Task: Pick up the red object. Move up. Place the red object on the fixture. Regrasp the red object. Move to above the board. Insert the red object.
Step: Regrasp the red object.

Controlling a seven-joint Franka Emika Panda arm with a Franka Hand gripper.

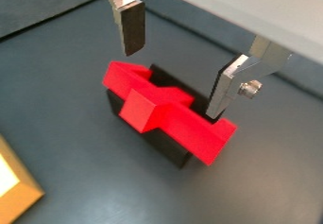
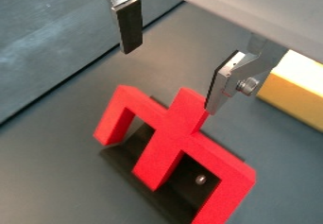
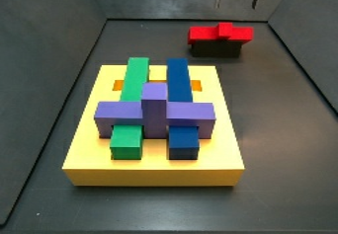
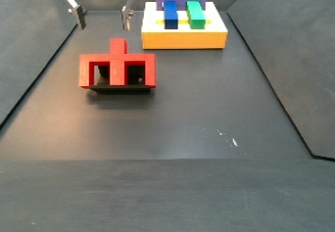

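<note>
With the red object (image 1: 161, 110) already resting on the fixture (image 3: 215, 48), the gripper (image 1: 179, 64) hovers above, fingers spread and empty; regrasp, move to the board (image 3: 156, 157) and insertion remain.

My gripper (image 1: 179, 63) hangs raised, its jaws spread wide and holding nothing. In both wrist views my two flat silver fingers (image 2: 127, 22) point downward with dark pads facing each other; one side view shows only the fingertips (image 4: 78, 19).
</note>
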